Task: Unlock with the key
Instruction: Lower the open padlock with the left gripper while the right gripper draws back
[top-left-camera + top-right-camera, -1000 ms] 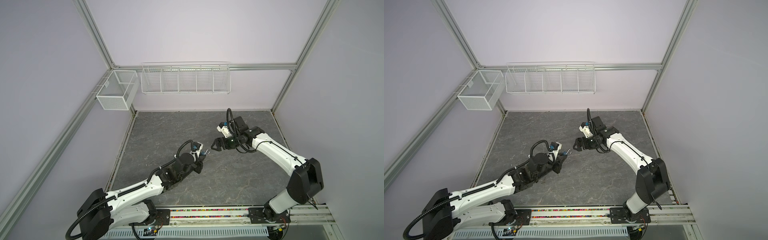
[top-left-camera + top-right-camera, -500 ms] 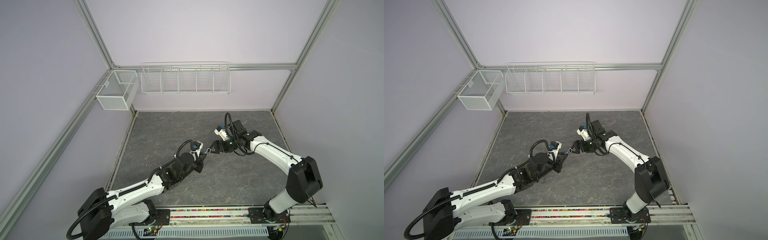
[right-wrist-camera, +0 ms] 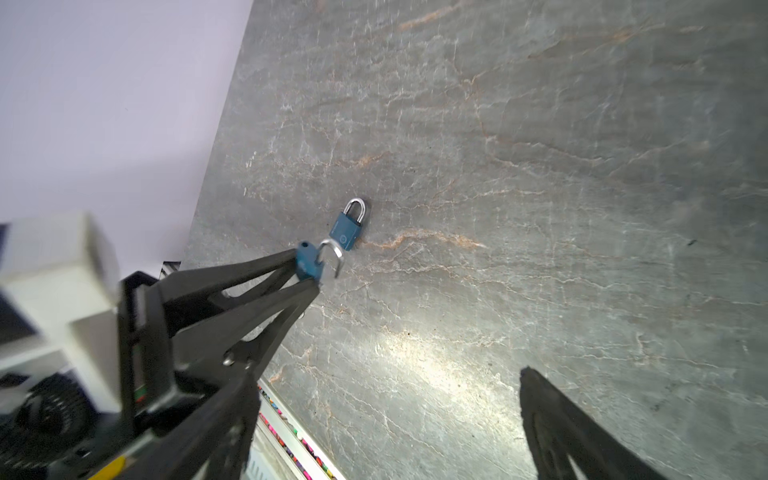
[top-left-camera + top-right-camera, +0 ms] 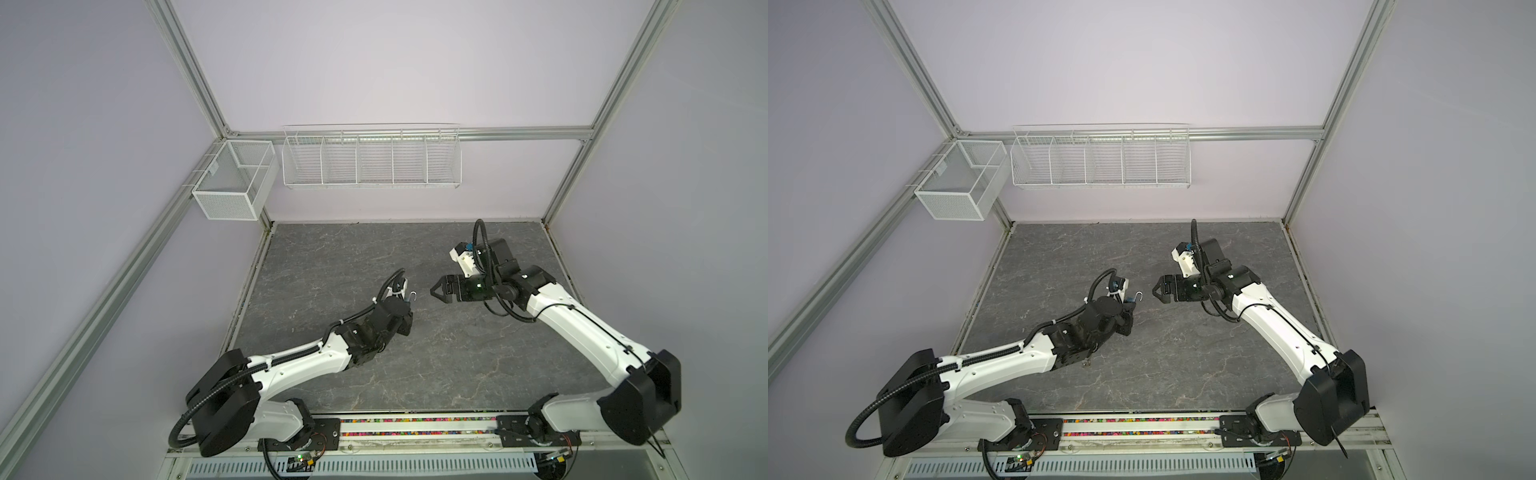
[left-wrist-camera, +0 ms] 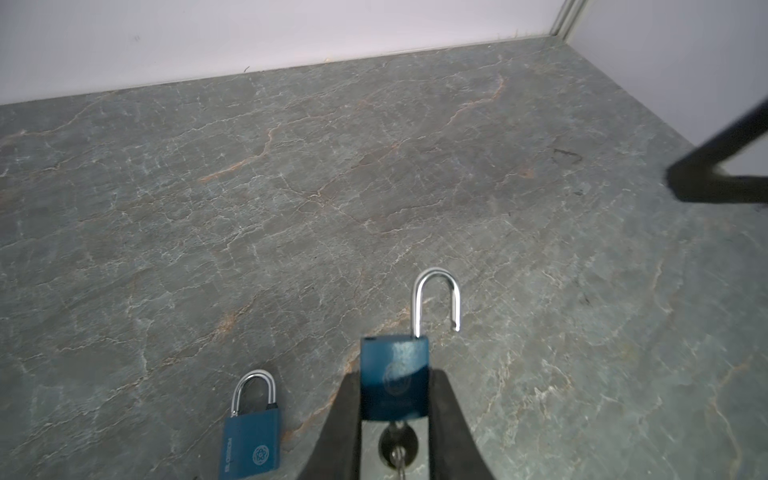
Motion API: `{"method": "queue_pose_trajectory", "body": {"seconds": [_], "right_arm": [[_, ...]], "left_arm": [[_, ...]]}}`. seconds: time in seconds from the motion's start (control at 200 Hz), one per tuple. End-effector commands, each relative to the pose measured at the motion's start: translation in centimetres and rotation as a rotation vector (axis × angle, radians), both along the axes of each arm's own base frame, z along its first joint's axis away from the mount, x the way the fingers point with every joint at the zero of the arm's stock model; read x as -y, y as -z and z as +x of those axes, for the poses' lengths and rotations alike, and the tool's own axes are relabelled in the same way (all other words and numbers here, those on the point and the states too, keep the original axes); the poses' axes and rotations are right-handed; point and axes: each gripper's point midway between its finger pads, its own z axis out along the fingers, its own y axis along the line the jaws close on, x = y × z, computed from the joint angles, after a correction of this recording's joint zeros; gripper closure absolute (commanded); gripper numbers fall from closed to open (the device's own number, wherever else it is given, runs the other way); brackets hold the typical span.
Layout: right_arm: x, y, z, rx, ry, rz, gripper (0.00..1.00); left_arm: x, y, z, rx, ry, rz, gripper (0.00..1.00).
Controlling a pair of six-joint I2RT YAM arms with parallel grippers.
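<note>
Left gripper [image 5: 395, 388]: pinching the blue padlock [image 5: 392, 365] by its body, clear of the table [image 5: 374, 166].
Shackle [image 5: 436, 299]: open, free end out of the blue padlock.
Key [image 5: 398, 442]: in the blue padlock's underside.
Second padlock [image 5: 252, 449]: flat on the table, just beside the blue padlock.
Right gripper [image 4: 435, 289]: spread wide, empty, facing the blue padlock, apart from it.

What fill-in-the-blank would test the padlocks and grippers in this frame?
The left gripper grips a blue padlock whose shackle is ____.
A ____ is inserted in its underside.
The second padlock lies on the table, shackle ____.
The right gripper, jaws apart, holds ____.
Missing: open; key; closed; nothing.
</note>
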Motion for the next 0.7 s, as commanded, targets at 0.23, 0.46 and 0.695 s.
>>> {"method": "queue_pose_trajectory", "body": {"seconds": [0.23,0.46,0.695], "right_arm": [[3.9,-5.2,-1.6,0.100,0.242,0.070,0.12],[5.7,-5.9,-2.8,0.083,0.327,0.065,0.11],[5.9,-7.4,-3.4,0.082,0.338,0.090,0.12]], "left_arm": [[0.6,3.6,4.4,-0.169,-0.338,0.169,1.00],[3.8,8.6,6.2,-0.303,-0.369,0.193,1.00],[4.4,11.1,8.4,-0.346,-0.410,0.124,1.00]]}}
